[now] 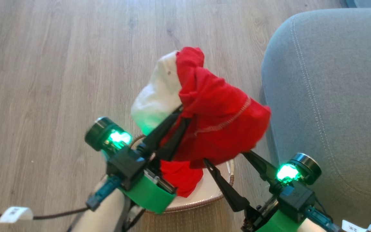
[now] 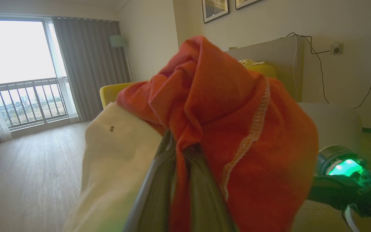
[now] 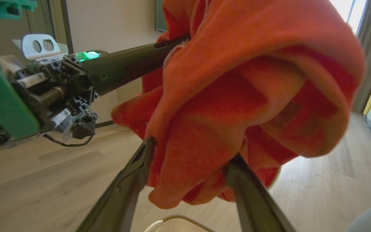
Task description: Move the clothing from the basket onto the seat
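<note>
The left gripper pinches the clothing, held above the basket at 6 o'clock. The right gripper, spread wide, touches its lower edge. The seat is at 3 o'clock.

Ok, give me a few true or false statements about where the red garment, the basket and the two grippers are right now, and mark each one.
1. The left gripper is shut on the red and white garment. True.
2. The right gripper is clamped shut. False: its jaws stand wide apart, with red fabric hanging at their tips.
3. The garment lies on the grey-green seat. False: it is held up in the air beside the seat, not resting on it.
4. The laundry basket is below the held garment. True.
5. The garment has a pale stitched hem. True.
</note>
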Controlling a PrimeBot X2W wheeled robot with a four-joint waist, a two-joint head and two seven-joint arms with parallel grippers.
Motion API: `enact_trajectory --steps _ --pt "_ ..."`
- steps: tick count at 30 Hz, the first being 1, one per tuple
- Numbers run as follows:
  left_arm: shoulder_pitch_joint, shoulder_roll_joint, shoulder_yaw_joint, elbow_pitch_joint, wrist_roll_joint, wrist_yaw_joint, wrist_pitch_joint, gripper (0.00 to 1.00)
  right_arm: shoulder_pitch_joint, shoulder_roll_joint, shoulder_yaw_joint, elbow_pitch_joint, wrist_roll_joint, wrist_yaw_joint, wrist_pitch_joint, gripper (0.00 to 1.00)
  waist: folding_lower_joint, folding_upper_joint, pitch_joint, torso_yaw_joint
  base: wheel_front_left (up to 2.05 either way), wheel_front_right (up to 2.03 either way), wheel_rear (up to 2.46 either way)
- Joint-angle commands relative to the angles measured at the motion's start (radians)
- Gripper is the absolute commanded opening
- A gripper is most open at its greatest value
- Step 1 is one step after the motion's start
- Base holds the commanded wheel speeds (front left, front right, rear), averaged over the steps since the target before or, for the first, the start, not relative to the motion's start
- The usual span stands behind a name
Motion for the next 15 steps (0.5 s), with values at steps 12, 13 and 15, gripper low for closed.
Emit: enact_trajectory --steps 12,13,15 --pt "-0.042 0.014 -0.072 0.004 -0.005 -0.001 -0.005 0.00 -0.052 0.039 -0.032 -0.012 -0.003 0.000 -0.006 1.00 0.0000 0.0000 -0.011 0.014 0.00 0.00 0.00" --pt "-0.042 0.014 -0.072 0.004 -0.005 -0.001 -0.005 0.00 -0.052 0.039 -0.032 -0.012 -0.003 0.000 -0.006 1.00 0.0000 0.0000 -0.011 0.014 0.00 0.00 0.00" --pt "-0.043 0.017 -0.091 0.017 -0.010 -0.001 -0.005 0.00 -0.057 0.049 -0.036 -0.013 0.000 0.000 -0.006 1.00 0.0000 0.0000 -0.011 0.016 0.00 0.00 0.00"
